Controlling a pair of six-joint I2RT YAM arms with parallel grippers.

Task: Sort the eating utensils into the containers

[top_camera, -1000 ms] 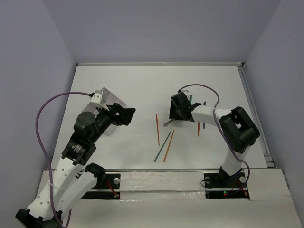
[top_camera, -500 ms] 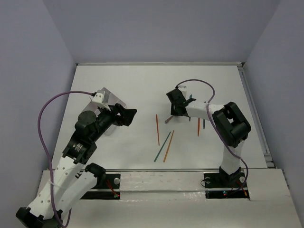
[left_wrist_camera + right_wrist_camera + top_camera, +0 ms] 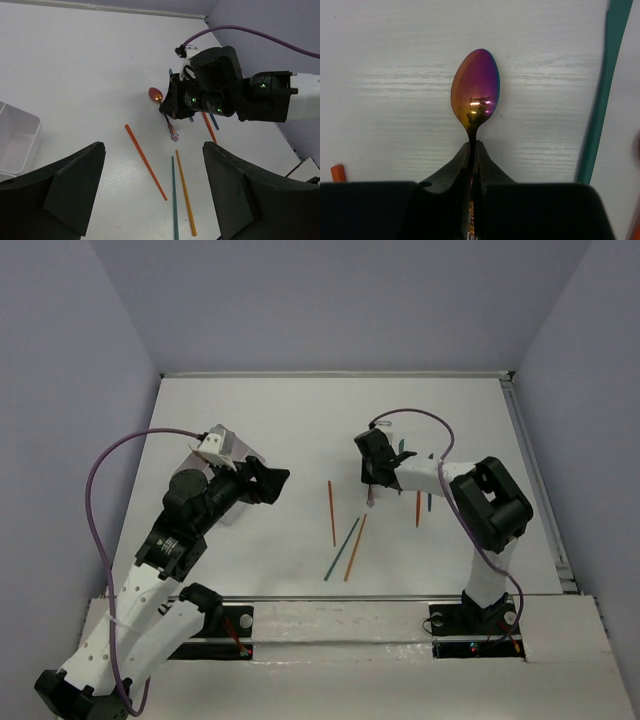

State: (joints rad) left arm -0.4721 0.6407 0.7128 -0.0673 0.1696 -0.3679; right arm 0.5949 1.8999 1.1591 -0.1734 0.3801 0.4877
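The spoon (image 3: 475, 87) lies on the white table with its shiny copper-purple bowl up. My right gripper (image 3: 474, 145) is shut on its thin neck just below the bowl. From above, the right gripper (image 3: 372, 475) sits mid-table with the spoon's handle (image 3: 370, 498) sticking out toward the near edge. A red-orange stick (image 3: 332, 512), a teal stick (image 3: 342, 548) and an orange stick (image 3: 355, 547) lie loose in front of it. My left gripper (image 3: 270, 480) hovers open and holds nothing. The tray (image 3: 240, 450) sits behind the left arm, partly hidden.
Two more sticks, one orange (image 3: 418, 508) and one teal (image 3: 430, 502), lie under the right forearm. A teal stick (image 3: 600, 95) runs along the spoon's right side. A corner of the tray (image 3: 17, 140) shows at the left. Grey walls enclose the table.
My right gripper has shut on the spoon's neck, and the handle has swung from pointing left to pointing toward the near edge. The left arm has barely moved.
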